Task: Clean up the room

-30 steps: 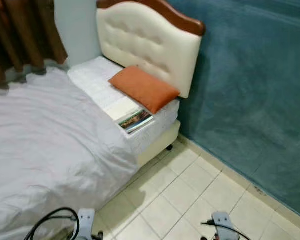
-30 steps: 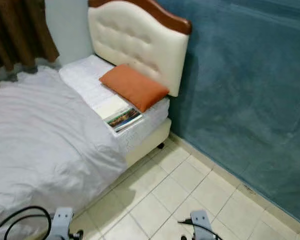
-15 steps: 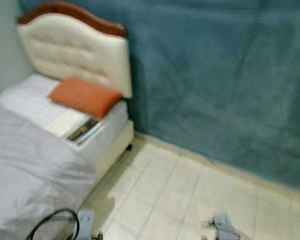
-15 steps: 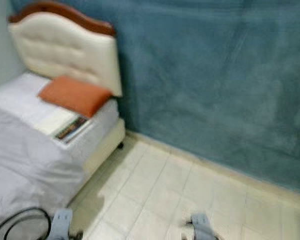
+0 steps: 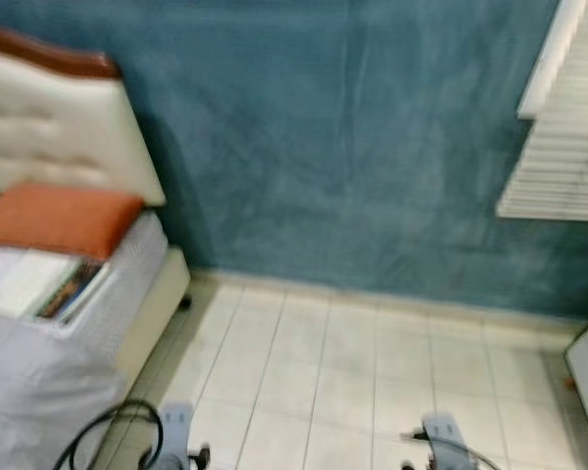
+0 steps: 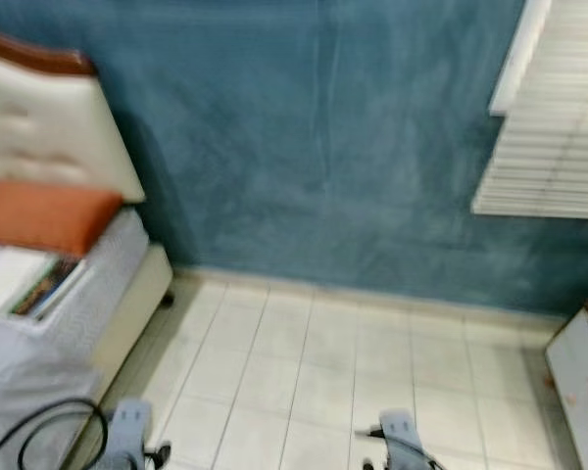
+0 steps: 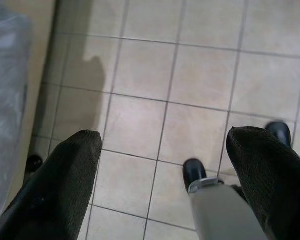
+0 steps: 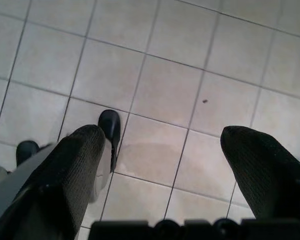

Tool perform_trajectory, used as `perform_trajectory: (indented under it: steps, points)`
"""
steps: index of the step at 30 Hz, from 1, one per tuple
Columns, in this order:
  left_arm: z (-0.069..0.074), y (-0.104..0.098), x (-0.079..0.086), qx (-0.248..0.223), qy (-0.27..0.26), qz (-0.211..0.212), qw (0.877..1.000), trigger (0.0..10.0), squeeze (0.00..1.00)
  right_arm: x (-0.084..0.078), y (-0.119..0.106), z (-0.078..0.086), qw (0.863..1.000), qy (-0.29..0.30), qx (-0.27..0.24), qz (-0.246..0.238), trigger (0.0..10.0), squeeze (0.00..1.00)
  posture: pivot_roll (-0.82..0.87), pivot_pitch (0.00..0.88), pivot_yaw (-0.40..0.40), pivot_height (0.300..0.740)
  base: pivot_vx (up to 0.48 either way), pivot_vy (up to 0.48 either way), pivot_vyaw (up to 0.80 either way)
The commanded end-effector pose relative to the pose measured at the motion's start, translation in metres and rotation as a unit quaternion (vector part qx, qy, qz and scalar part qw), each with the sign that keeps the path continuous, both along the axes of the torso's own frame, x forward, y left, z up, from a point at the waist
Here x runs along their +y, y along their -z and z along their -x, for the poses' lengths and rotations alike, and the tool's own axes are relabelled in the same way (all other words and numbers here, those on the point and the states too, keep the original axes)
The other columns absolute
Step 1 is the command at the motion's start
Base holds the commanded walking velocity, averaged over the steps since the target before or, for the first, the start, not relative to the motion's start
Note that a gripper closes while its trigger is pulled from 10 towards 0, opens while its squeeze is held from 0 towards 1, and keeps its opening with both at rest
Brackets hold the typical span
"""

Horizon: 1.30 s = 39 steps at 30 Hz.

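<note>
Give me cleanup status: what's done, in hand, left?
Done: nothing visibly put away; the orange pillow sits at the headboard. In hand: nothing. Left gripper and right gripper both hang with jaws apart over bare floor tiles. Left: the book lies on the bed's edge. Head views are blurred, so smaller clutter can't be judged.

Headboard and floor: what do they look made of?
The headboard looks like cream padded leather or vinyl, tufted with dimples, under a glossy brown, probably wooden, top rail. The floor looks like pale ceramic tile with a slight sheen, judging by its square grid of thin grout lines.
</note>
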<state>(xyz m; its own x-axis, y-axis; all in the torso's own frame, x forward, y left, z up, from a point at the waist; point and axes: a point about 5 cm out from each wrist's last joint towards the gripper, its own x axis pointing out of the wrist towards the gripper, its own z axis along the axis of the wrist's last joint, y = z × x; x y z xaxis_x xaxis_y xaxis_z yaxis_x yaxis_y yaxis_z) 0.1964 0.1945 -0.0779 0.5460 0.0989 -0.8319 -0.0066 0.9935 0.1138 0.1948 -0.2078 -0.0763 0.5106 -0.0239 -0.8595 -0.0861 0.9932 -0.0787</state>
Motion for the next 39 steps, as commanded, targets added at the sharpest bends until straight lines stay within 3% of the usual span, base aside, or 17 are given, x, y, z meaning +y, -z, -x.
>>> perform_trajectory:
  steps: [1,18,39]
  points:
    - [-0.0321,-0.0157,-0.023,-0.011,0.188,-0.05,0.981,10.0,0.0,-0.0003,-0.005,-0.0103,0.999,-0.023,0.006,0.033,10.0,0.0,-0.2,0.0,0.091,0.74,0.0,0.0,-0.76]
    - [-0.0321,-0.0159,-0.0263,-0.021,0.198,-0.037,0.979,10.0,0.0,-0.0012,-0.0052,-0.0101,0.999,-0.014,-0.006,0.033,10.0,0.0,-0.23,0.0,0.104,0.74,0.0,0.0,-0.72]
    - [-0.029,-0.0143,-0.0284,-0.026,0.204,-0.027,0.978,10.0,0.0,-0.0026,-0.0032,-0.0058,0.999,-0.011,-0.006,0.034,10.0,0.0,-0.24,0.0,0.11,0.74,0.48,0.0,0.0]
